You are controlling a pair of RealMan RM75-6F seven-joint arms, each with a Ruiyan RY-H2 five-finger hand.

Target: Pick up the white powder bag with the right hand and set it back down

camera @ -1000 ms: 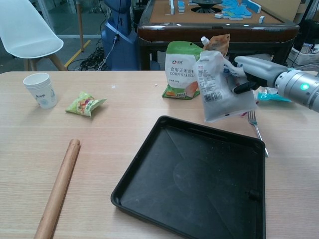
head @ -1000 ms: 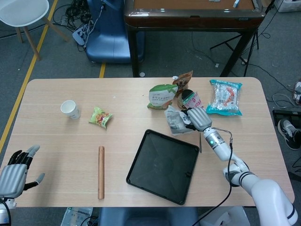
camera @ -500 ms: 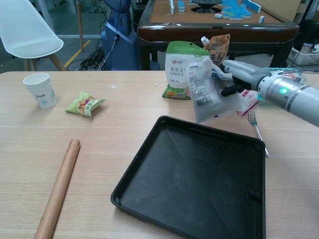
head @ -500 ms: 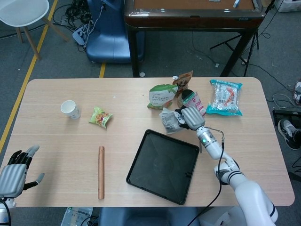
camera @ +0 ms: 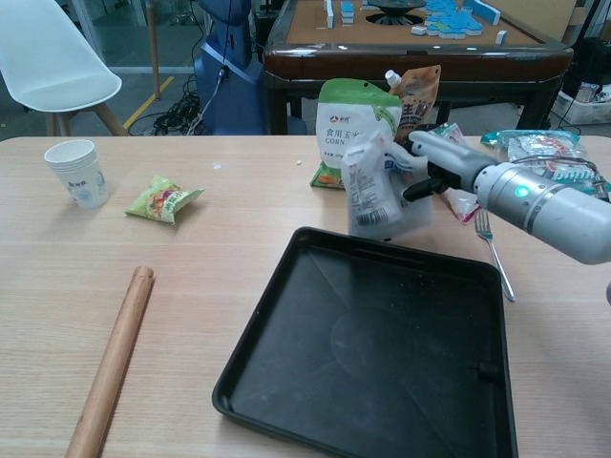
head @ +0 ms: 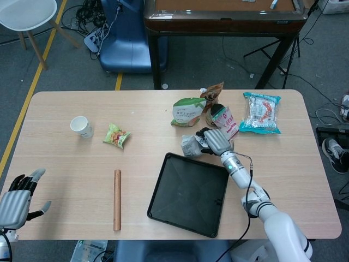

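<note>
While gripped by right hand, fingers closed round upper edge, white powder bag lowered to table just behind far rim of black tray. Left hand empty, fingers spread, off table's near-left corner.

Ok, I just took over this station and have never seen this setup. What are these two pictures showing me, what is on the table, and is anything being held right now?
You are looking through two cameras on a two-armed robot with finger hands. The head view looks down on the whole table; the chest view looks across it from low in front.

The right hand holds the white powder bag by its upper part, lowered to the table just behind the far edge of the black tray. The left hand holds nothing, fingers apart, at the table's near left corner.

Also on the table: a paper cup, a small green snack packet, a wooden rolling pin, a corn starch bag, a brown pouch, a fork and a teal-edged packet.
</note>
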